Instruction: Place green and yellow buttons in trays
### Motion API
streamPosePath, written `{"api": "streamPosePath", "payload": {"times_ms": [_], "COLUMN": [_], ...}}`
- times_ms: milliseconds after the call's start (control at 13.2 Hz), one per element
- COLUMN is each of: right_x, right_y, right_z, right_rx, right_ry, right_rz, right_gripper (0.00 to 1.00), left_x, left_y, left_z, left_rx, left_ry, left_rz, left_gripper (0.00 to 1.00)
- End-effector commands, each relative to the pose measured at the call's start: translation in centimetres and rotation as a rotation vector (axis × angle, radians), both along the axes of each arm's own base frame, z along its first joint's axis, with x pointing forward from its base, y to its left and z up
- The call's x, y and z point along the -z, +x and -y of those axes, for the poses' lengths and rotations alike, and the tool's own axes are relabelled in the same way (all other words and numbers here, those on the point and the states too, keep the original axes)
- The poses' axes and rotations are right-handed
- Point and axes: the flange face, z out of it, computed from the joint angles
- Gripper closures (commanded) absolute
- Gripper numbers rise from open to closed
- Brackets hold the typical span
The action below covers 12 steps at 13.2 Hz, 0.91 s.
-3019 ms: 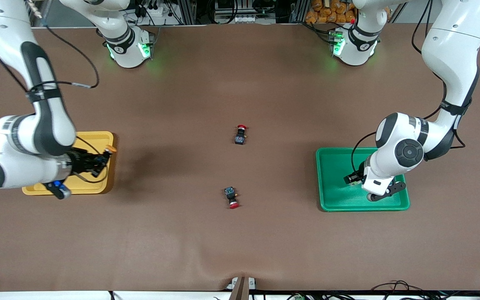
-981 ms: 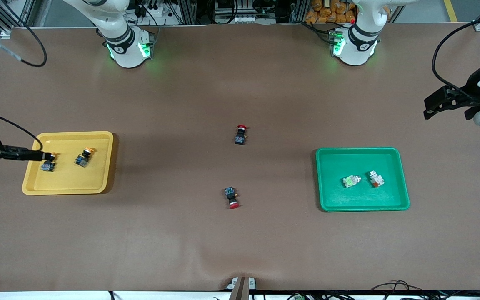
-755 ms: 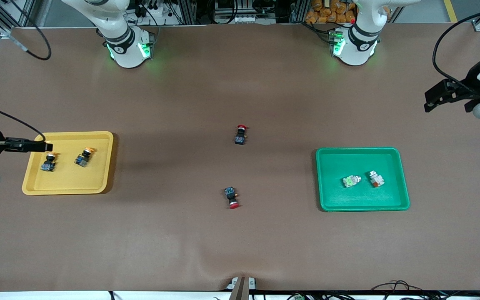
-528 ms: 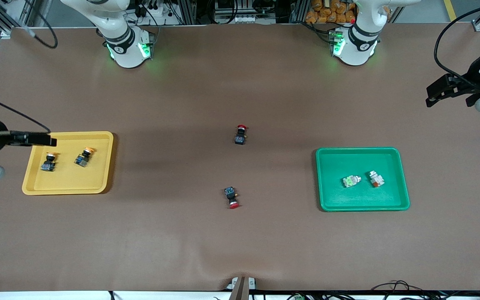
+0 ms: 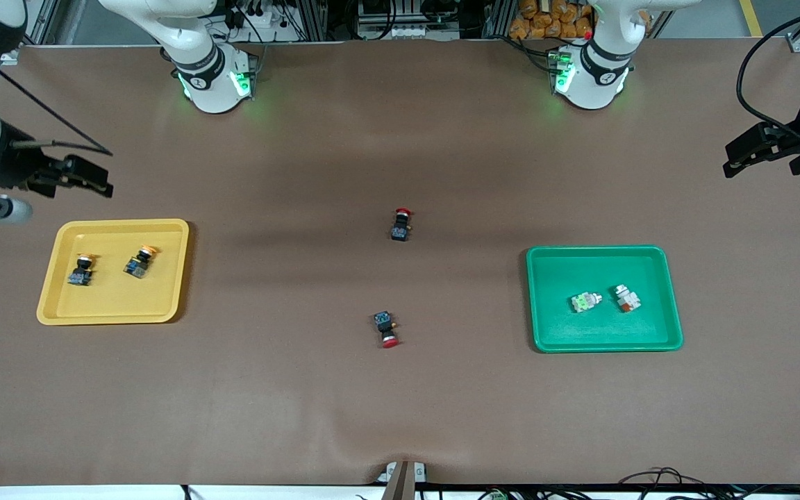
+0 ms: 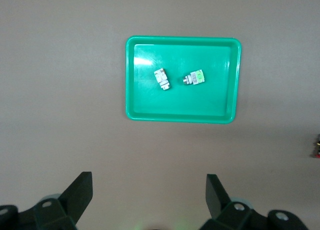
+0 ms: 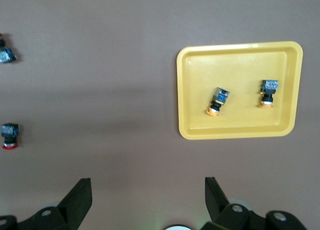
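Both grippers hang wide open and empty, the left gripper [image 5: 744, 154] above bare table near the green tray [image 5: 537, 305], which holds two pale buttons [image 5: 585, 301], the right gripper [image 5: 87, 178] near the yellow tray [image 5: 164, 278] holding two yellow-capped buttons [image 5: 139, 262]; the front and right wrist views show both red-capped switches [image 7: 9, 136] apart from the yellow tray.

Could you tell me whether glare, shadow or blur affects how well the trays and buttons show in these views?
Front view: even light, with soft shadow beside the yellow tray. Left wrist view: a pale sheen on the green tray floor, while both grey-white buttons stay readable. Right wrist view: slightly soft, though the yellow-capped buttons remain clear.
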Motion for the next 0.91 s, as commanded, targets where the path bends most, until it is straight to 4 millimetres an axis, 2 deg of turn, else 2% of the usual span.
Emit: {"api": "streamPosePath", "payload": {"times_ms": [0, 302, 453, 830], "right_x": [-1.7, -2.9, -3.0, -3.9], "right_y": [-2.2, -2.9, -2.9, -2.1], "right_z": [0.9, 0.7, 0.3, 0.8], "right_rx": [-0.018, -0.023, -0.032, -0.065], "right_ry": [-0.012, -0.015, -0.019, -0.059], "right_rz": [0.023, 0.055, 0.057, 0.105], "right_gripper": [0.0, 0.0, 0.0, 0.0], "left_x": [-0.8, -1.1, -1.8, -2.0], "left_y": [-1.0, -1.2, -1.3, -1.5], "left_z": [0.3, 1.4, 1.6, 1.3], "left_rx": [0.011, 0.026, 0.032, 0.027], "left_ry": [-0.014, -0.008, -0.014, -0.014], "left_rz": [-0.007, -0.004, -0.007, -0.02], "left_gripper": [0.0, 0.0, 0.0, 0.0]}}
